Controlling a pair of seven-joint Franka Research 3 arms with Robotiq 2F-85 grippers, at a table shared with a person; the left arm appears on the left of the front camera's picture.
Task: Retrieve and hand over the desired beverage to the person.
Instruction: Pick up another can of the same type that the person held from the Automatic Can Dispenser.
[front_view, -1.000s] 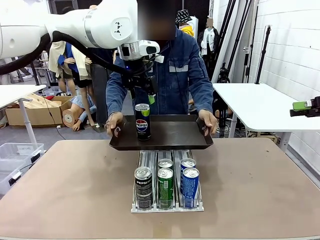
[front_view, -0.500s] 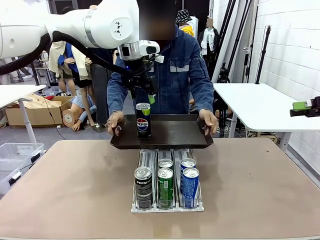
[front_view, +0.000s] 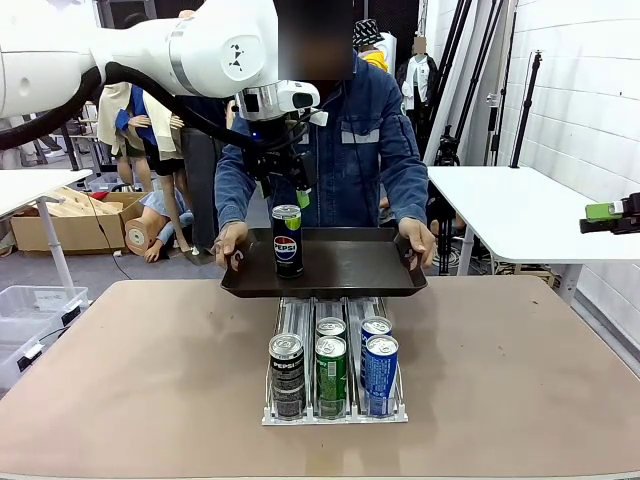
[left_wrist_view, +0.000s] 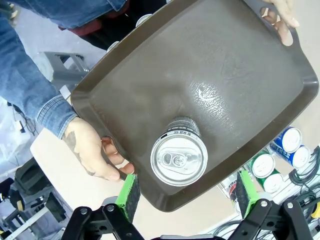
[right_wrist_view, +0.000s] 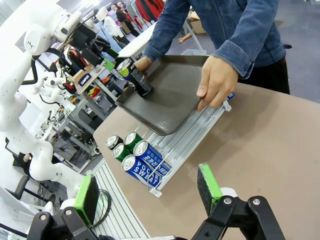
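Note:
A black Pepsi can (front_view: 286, 241) stands upright on a dark brown tray (front_view: 350, 265) that the person (front_view: 360, 150) in a blue denim jacket holds by both ends above the table's far edge. My left gripper (front_view: 288, 190) hangs open just above the can, not touching it. In the left wrist view the can's silver top (left_wrist_view: 179, 159) lies just beyond my left gripper (left_wrist_view: 187, 192), the green pads (left_wrist_view: 129, 197) spread wider than the can. A hand (left_wrist_view: 90, 150) grips the tray (left_wrist_view: 225, 65). My right gripper (front_view: 610, 215) is open at the far right.
A clear rack (front_view: 335, 412) on the tan table (front_view: 520, 380) holds a black Pepsi can (front_view: 286, 375), a green can (front_view: 331, 375) and a blue can (front_view: 381, 372) in front, more behind. A white side table (front_view: 500, 210) stands at the right.
The tray with the can has crept up very slightly in the person's hands. Both arms hold still.

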